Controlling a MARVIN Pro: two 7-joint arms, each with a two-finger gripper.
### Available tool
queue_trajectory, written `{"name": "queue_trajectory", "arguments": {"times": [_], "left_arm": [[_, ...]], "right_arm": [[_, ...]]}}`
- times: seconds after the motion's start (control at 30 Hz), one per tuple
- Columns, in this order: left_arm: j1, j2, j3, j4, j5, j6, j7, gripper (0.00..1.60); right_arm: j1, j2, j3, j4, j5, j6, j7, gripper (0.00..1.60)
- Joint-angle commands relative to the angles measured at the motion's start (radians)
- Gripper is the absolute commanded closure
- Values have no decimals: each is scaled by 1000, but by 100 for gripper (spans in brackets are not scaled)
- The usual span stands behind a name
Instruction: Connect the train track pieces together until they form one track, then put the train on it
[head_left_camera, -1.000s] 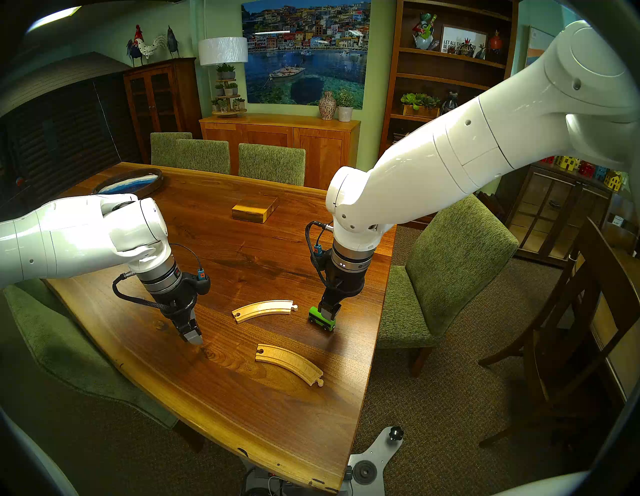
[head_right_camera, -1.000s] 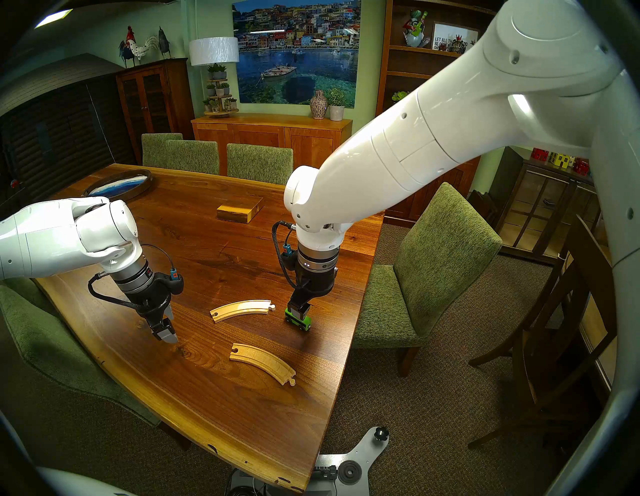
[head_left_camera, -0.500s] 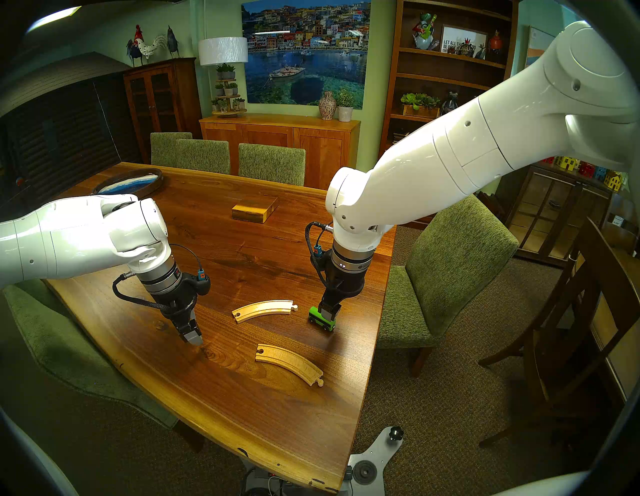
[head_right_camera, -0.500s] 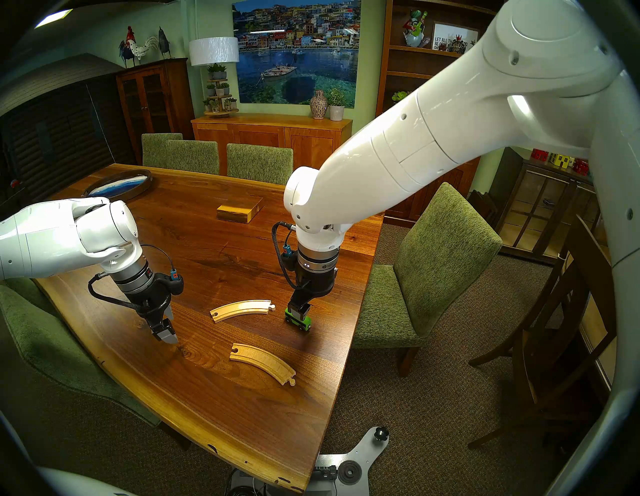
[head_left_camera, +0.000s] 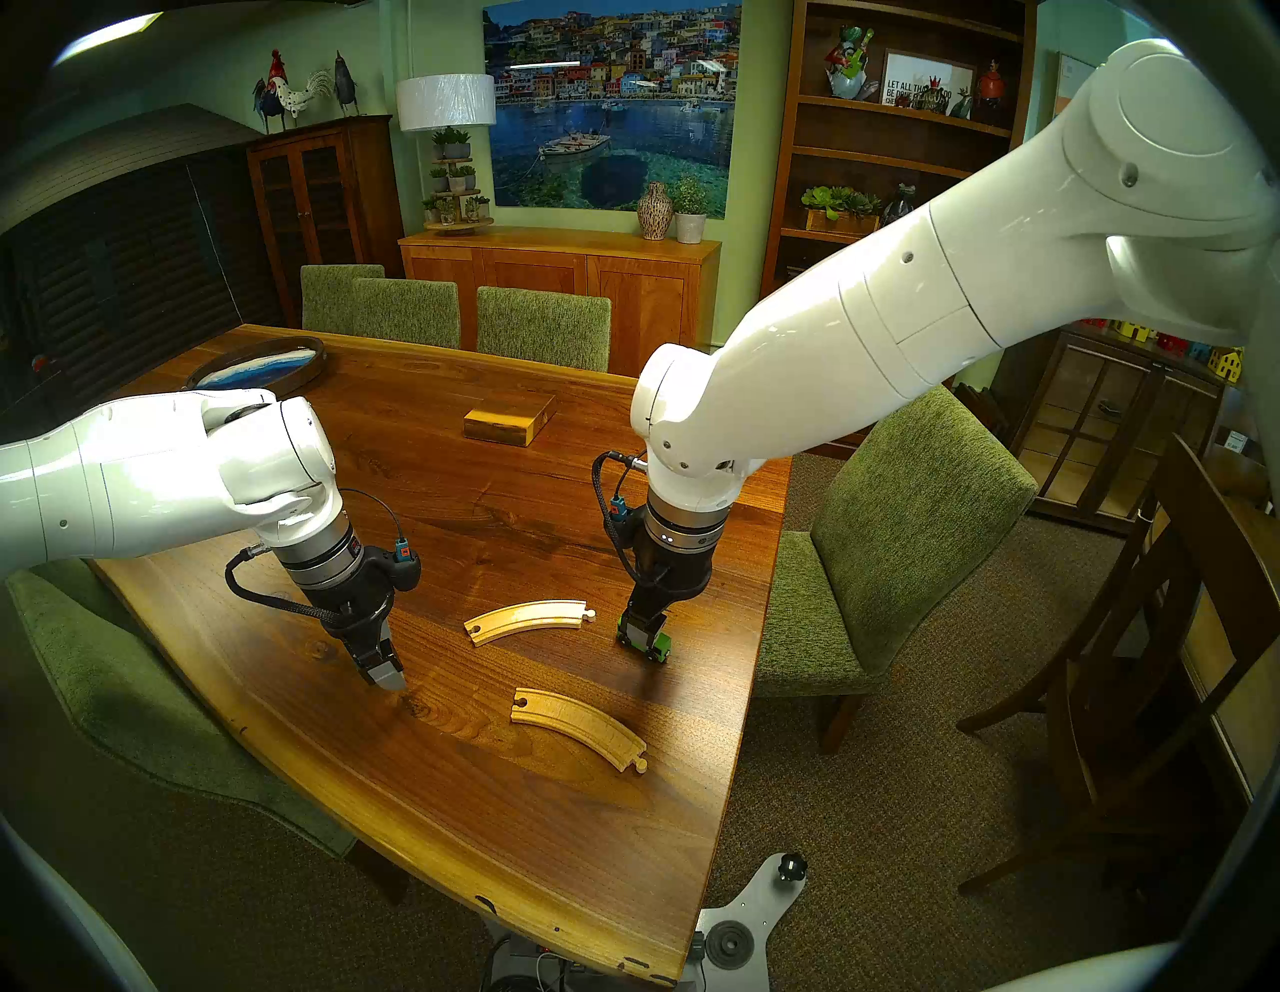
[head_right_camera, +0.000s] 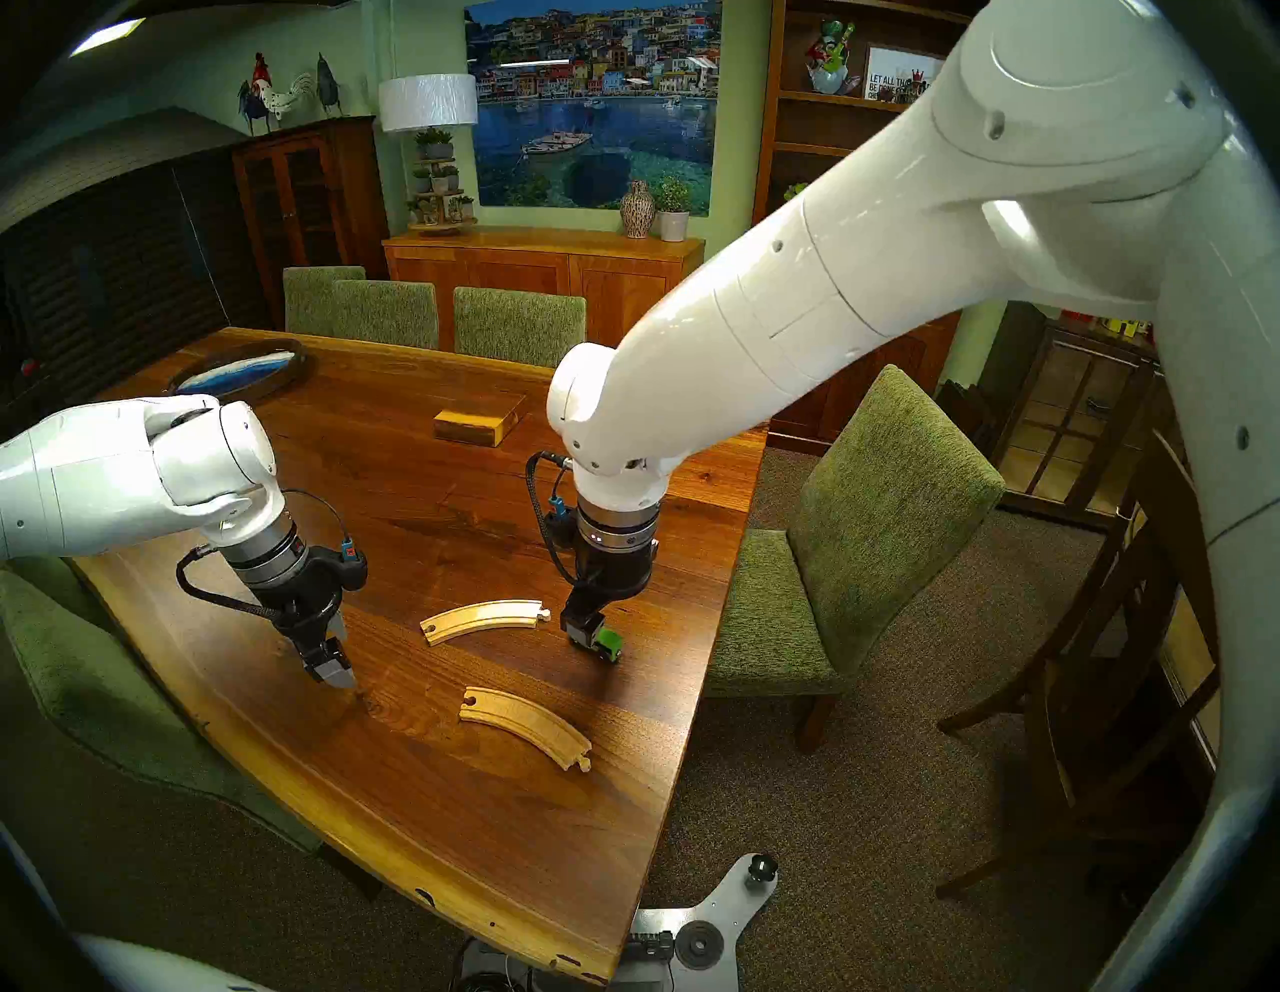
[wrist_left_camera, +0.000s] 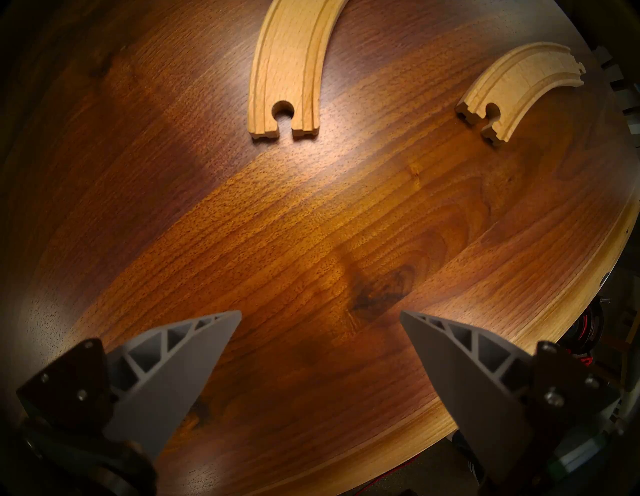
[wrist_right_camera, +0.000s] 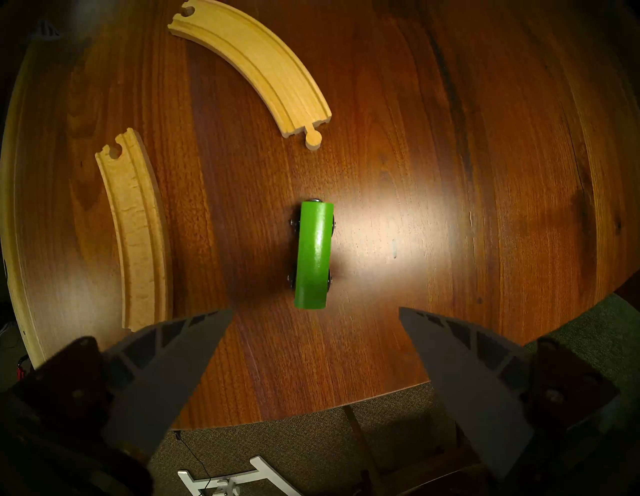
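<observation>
Two curved pale wooden train track pieces lie apart on the table: the far one (head_left_camera: 530, 618) (head_right_camera: 485, 618) (wrist_left_camera: 287, 65) (wrist_right_camera: 252, 62) and the near one (head_left_camera: 578, 724) (head_right_camera: 526, 724) (wrist_left_camera: 519, 90) (wrist_right_camera: 138, 235). The green train (head_left_camera: 658, 641) (head_right_camera: 609, 641) (wrist_right_camera: 313, 254) stands on the table just right of the far piece's peg. My right gripper (head_left_camera: 641, 634) (wrist_right_camera: 315, 311) hangs open well above it and hides its left end in the head views. Left of both pieces, my left gripper (head_left_camera: 388, 675) (wrist_left_camera: 320, 315) is open and empty, tips well above the wood.
A rectangular wooden box (head_left_camera: 509, 419) sits mid-table and a round dark tray (head_left_camera: 256, 364) at the far left. Green chairs (head_left_camera: 900, 540) line the table's sides. The table's right edge (head_left_camera: 755, 658) runs close behind the train.
My right arm has shifted left and its wrist has turned, so the gripper now covers the train's left end. The left arm, both track pieces and the train have stayed put.
</observation>
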Motion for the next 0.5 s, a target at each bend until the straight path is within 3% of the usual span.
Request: {"name": "queue_trajectory", "arguments": {"times": [0.0, 0.47], "left_arm": [[-27, 0, -19, 0, 1, 0, -1, 0], [-27, 0, -19, 0, 2, 0, -1, 0]], "right_arm": [[-20, -12, 8, 61, 14, 9, 8, 0], [-91, -34, -6, 159, -21, 19, 89, 0]]}}
